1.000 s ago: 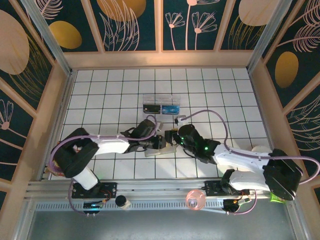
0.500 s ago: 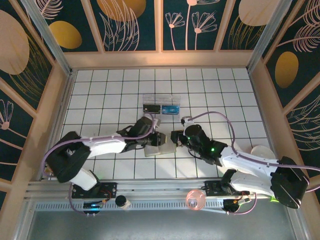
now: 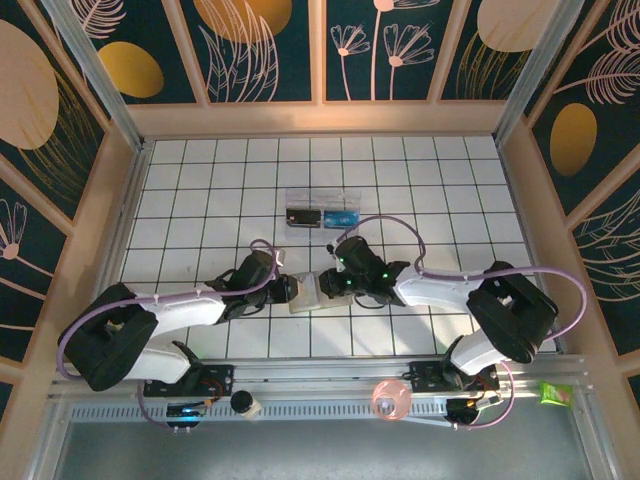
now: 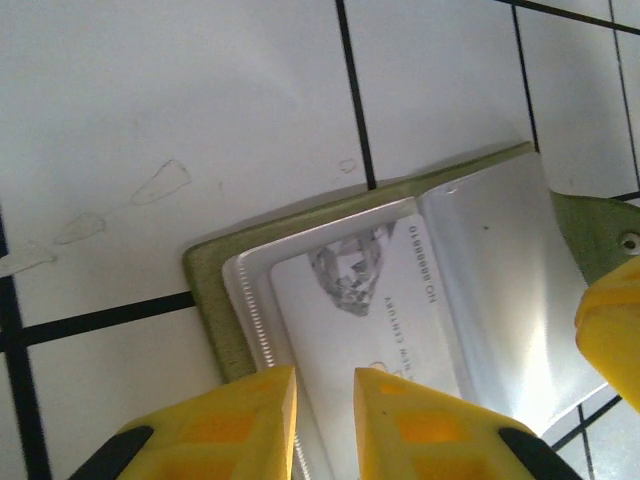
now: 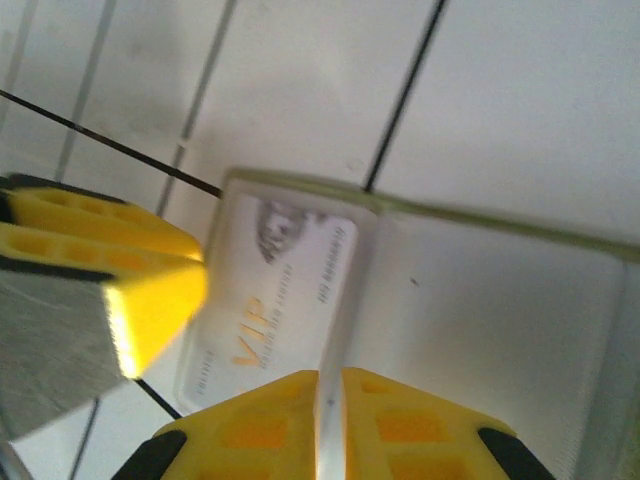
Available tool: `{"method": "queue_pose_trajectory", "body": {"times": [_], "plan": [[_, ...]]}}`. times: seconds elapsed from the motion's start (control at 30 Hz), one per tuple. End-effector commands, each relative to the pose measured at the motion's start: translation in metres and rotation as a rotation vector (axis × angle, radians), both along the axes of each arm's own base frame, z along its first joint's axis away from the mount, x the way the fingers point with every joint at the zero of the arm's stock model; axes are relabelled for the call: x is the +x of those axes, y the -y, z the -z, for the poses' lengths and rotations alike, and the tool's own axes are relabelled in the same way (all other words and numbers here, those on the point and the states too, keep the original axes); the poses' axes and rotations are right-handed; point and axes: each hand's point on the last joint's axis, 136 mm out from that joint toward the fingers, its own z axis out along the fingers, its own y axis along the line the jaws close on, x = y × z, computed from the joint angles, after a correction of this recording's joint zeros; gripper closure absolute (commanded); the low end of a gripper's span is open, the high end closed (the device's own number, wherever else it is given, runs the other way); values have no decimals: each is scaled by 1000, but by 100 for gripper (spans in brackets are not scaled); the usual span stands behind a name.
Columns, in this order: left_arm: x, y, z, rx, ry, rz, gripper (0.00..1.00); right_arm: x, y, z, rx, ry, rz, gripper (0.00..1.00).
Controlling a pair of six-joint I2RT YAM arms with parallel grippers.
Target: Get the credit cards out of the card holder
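Observation:
The card holder (image 3: 318,292) lies open on the white tiles, olive outside (image 4: 205,300) and cream inside (image 5: 480,300). A white credit card (image 4: 370,320) printed "VIP" (image 5: 270,290) sits in its left pocket. My left gripper (image 3: 296,290) is at the holder's left side. Its jaws (image 4: 325,420) stand narrowly apart, with the stitched pocket edge and the card running between them. My right gripper (image 3: 330,284) comes in from the right. Its jaws (image 5: 330,420) are slightly open above a thin pale edge beside the card; whether that is card or lining I cannot tell.
A clear plastic box (image 3: 322,210) with dark and blue contents stands a couple of tiles behind the holder. Wooden walls (image 3: 120,200) fence the tiled floor on three sides. A pink ring (image 3: 390,400) and a green packet (image 3: 553,392) lie by the near rail.
My right arm has swung left and stretched low over the holder, its jaws narrowing above the pale edge. My left arm has moved left, and its gripper briefly widened, then narrowed again.

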Motion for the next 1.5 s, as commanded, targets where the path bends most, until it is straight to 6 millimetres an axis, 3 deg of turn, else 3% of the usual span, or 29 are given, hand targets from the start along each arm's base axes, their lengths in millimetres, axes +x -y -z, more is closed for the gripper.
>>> {"method": "queue_pose_trajectory", "body": {"times": [0.0, 0.1, 0.17, 0.3, 0.4, 0.5, 0.7, 0.97, 1.3, 1.47], "plan": [[3, -8, 5, 25, 2, -34, 80, -7, 20, 24, -82, -63, 52, 87], [4, -7, 9, 39, 5, -24, 82, -10, 32, 38, -132, -87, 88, 87], [6, -8, 11, 57, 7, -23, 85, -9, 33, 38, -142, -80, 95, 88], [8, -10, 17, 92, 3, -16, 90, 0, 21, 7, -77, -8, 69, 86], [7, -11, 22, 104, -6, -14, 93, 2, 4, -18, 9, 9, 20, 79], [6, -12, 24, 107, -10, -16, 96, -1, -15, -26, 82, -53, -36, 73], [5, -12, 24, 103, -11, -13, 98, 0, -39, -19, 194, -201, -56, 60], [5, -9, 22, 90, -11, -3, 100, 10, -39, 0, 189, -272, -15, 60], [4, -7, 21, 82, -11, 2, 100, 12, -36, -8, 185, -233, -14, 62], [4, -7, 20, 80, -8, 4, 100, 7, -38, -1, 170, -253, -33, 63]]}}
